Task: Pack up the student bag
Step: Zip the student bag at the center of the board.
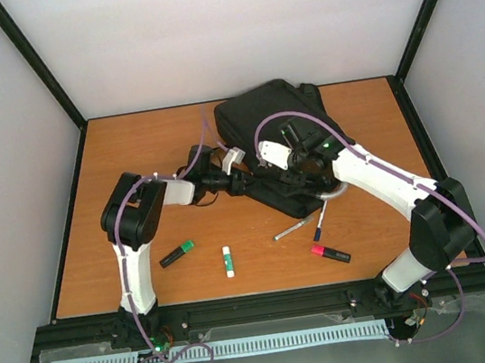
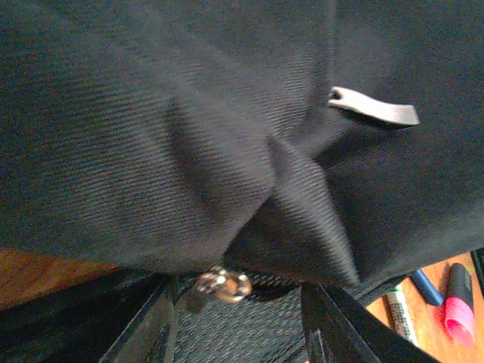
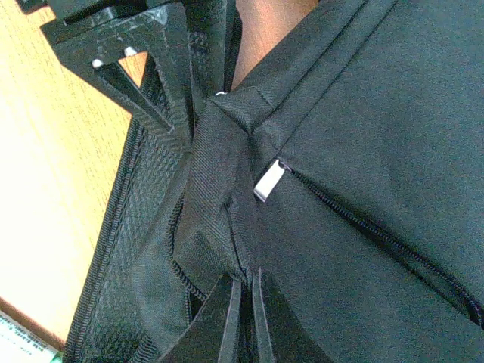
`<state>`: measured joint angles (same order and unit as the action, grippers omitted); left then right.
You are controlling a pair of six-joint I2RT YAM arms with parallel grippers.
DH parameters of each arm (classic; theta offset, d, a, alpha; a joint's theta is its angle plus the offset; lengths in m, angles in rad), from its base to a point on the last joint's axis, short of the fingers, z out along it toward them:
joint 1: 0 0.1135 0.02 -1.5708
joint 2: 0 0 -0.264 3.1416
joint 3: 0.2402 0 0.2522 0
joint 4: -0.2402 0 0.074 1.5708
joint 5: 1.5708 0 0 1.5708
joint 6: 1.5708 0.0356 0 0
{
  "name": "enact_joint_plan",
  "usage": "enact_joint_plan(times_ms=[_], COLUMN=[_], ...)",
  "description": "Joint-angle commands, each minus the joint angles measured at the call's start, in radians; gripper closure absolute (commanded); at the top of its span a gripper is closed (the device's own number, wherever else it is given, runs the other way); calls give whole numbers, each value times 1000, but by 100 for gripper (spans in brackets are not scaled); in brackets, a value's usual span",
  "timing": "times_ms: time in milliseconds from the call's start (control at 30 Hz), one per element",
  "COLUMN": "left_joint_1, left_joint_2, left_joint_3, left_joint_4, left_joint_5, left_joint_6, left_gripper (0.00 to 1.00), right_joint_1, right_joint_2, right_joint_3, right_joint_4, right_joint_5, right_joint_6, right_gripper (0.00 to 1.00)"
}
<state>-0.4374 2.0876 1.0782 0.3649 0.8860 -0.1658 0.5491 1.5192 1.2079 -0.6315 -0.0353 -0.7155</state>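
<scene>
Clamps the right gripper on a fold at the near end of the large black fabric student bag, stretched long-axis from the far edge toward bench centre, with the left gripper equally close, grip unreadable.

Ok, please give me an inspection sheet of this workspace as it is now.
Surface: orange-brown wooden table.
Job's things: large black fabric backpack at the back centre, silver zip pull showing.
Clutter: green-capped black marker, white tube with green cap, grey pen, blue pen, pink-capped black marker, loose in front of the backpack.
Grippers: right gripper fingers shut on a backpack fold; left gripper fingers apart at the backpack's edge, grip unclear.
Cables: purple cables along both arms.
Surroundings: white walls, black frame posts.
</scene>
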Motion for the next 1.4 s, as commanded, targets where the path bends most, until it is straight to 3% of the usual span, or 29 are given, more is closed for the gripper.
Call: enact_joint_plan(times_ms=[0, 233, 700, 900, 1367], left_joint_1=[-12, -12, -11, -11, -6], left_joint_2=[13, 6, -77, -83, -110], left_joint_3=[41, 25, -70, -70, -48], left_joint_4=[65, 56, 25, 11, -50], left_joint_5=[53, 7, -85, -90, -82], left_joint_6=[4, -4, -1, -12, -27], left_gripper=[56, 78, 96, 98, 88], right_joint_1=[-9, -9, -9, -8, -10], right_joint_2=[8, 12, 28, 36, 71], right_joint_3=[42, 34, 6, -23, -22], right_joint_4=[11, 15, 38, 49, 52], right_joint_5=[9, 11, 14, 14, 6], right_joint_6=[20, 25, 25, 28, 38], right_gripper=[97, 97, 97, 97, 97])
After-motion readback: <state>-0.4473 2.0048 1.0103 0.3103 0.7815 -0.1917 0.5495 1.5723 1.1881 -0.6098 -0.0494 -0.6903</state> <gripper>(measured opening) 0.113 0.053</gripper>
